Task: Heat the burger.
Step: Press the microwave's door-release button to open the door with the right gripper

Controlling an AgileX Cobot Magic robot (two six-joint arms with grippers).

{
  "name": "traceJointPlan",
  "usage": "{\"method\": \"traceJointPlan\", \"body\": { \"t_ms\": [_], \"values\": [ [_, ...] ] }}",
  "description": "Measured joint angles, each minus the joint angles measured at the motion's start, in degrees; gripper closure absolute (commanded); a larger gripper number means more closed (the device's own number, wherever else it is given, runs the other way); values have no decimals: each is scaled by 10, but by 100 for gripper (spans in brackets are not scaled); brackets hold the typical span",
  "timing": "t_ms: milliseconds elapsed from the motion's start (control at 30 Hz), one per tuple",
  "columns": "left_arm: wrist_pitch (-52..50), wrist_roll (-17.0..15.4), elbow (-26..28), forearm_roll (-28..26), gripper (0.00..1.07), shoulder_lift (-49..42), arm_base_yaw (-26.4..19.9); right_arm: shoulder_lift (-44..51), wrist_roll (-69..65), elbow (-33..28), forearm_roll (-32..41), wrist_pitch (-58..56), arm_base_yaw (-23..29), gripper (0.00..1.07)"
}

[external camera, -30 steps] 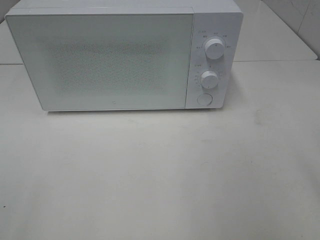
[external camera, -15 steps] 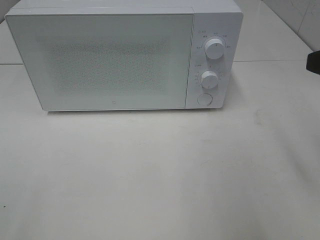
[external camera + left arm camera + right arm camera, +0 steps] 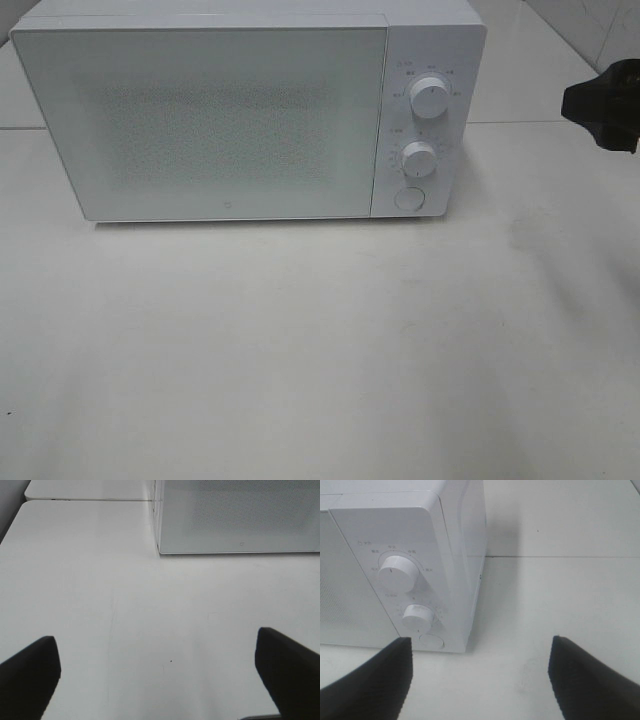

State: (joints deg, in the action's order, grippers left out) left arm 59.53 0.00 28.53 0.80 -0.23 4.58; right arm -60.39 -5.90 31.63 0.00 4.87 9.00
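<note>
The burger is out of view in every frame. A white microwave stands at the back of the table with its door shut, and its frosted door hides the inside. My right gripper hangs at the right edge, to the right of the microwave's control panel. It is open and empty, facing the panel. My left gripper is open over bare table in front of the microwave's left corner, holding nothing. It does not show in the exterior high view.
The control panel carries an upper knob, a lower knob and a round button. The white table stretches in front. A seam between tabletops runs behind and to the right of the microwave.
My right gripper has come into the exterior high view from the right edge, moving left toward the microwave's panel. Nothing else has moved.
</note>
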Motion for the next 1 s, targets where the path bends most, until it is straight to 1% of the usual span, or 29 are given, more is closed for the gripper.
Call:
{"method": "traceJointPlan", "body": {
  "t_ms": [33,100,133,200,300,333,400,467,500,533,567,600,633,667,700,733,767,800,833,867,967,1000],
  "values": [
    [0,0,0,0,9,0,0,0,0,0,0,0,0,33],
    [0,0,0,0,9,0,0,-29,2,-30,-5,91,0,33],
    [0,0,0,0,9,0,0,-29,2,-30,-5,91,0,33],
    [0,0,0,0,9,0,0,-48,8,-61,0,151,3,33],
    [0,0,0,0,9,0,0,-54,17,-71,9,170,7,33],
    [0,0,0,0,9,0,0,-67,42,-87,28,205,21,33],
    [0,0,0,0,9,0,0,-73,59,-95,42,221,27,33],
    [0,0,0,0,9,0,0,-115,117,-121,109,300,63,33],
    [0,0,0,0,9,0,0,-115,117,-121,109,300,63,33],
    [0,0,0,0,9,0,0,-124,127,-127,126,314,74,33],
    [0,0,0,0,9,0,0,-144,150,-135,175,338,100,33],
    [0,0,0,0,9,0,0,-144,150,-135,175,338,100,33],
    [0,0,0,0,9,0,0,-152,164,-136,200,350,111,33],
    [0,0,0,0,9,0,0,-171,194,-136,239,374,137,33],
    [0,0,0,0,9,0,0,-171,194,-136,239,374,137,33],
    [0,0,0,0,9,0,0,-180,207,-136,258,386,152,33],
    [0,0,0,0,9,0,0,-198,228,-137,289,411,180,33],
    [0,0,0,0,9,0,0,-198,228,-137,289,411,180,33],
    [0,0,0,0,9,0,0,-207,235,-137,309,424,194,33],
    [0,0,0,0,9,0,0,-223,242,-137,346,445,218,33],
    [0,0,0,0,9,0,0,-231,244,-137,366,456,228,33],
    [0,0,0,0,9,0,0,-247,250,-136,402,478,253,33]
  ]
}}
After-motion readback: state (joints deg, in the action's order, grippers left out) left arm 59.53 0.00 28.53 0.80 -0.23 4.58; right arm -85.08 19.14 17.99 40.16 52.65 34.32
